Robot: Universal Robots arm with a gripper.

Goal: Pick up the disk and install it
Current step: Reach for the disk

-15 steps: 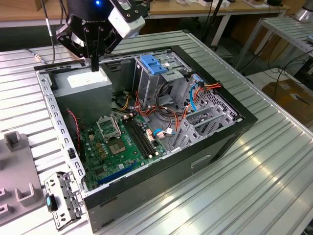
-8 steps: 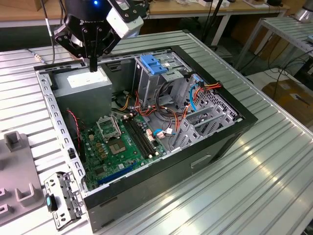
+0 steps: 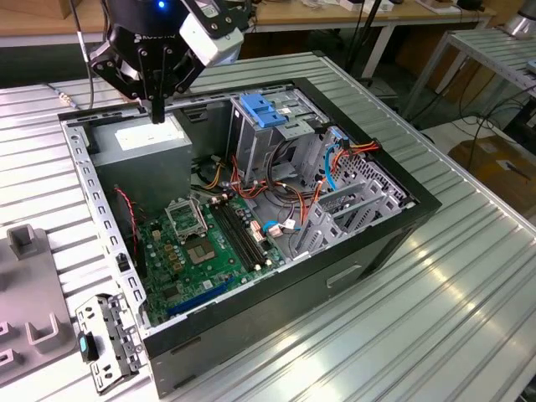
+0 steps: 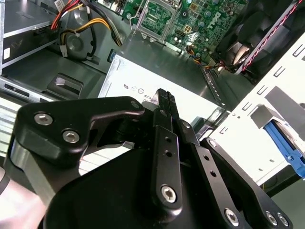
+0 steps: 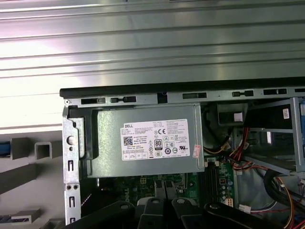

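**Disk sitting outside the case; tool closed and empty over the power supply**

The disk (image 4: 285, 143) is showing in the second wrist view as a strip of blue carrier. It is sitting in a grey holder (image 4: 259, 114). Its label and metal body cannot be made out. The holder is lying on the ribbed metal worktop (image 3: 419, 318) toward the exterior view's left edge, just beside the open computer case (image 3: 276, 289).

The tool (image 3: 157, 113) is hanging above the case over the grey power supply (image 3: 142, 142), at the case corner farthest from the exterior camera. Its fingers are pressed together and are gripping nothing. Whether the tips are touching the supply's white label cannot be told.

Elsewhere in the case, the green motherboard (image 3: 205, 251) is lying exposed. A blue bracket (image 3: 264, 110) is sitting on top of the grey drive bay (image 3: 251, 146).
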